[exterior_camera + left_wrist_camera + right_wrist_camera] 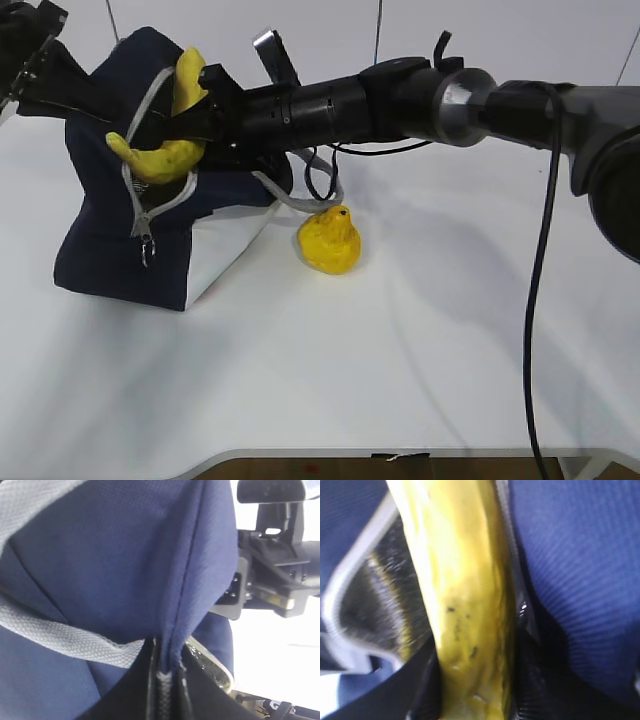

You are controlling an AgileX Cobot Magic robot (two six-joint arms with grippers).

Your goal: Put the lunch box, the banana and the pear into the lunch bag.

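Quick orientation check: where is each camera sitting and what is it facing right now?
Exterior: across the table, low slant, facing the bag, pear and both arms.
Left wrist: pressed against the bag's blue fabric; left jaws pinch it at the bottom edge.
Right wrist: looks along the banana between its jaws, into the bag.
Shared: bag in all; banana in exterior and right wrist.

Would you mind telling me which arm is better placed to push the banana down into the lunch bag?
The right. Its gripper is closed on the banana at the lunch bag opening, while the left gripper pinches the bag's fabric, apparently holding it open. The pear waits on the table.
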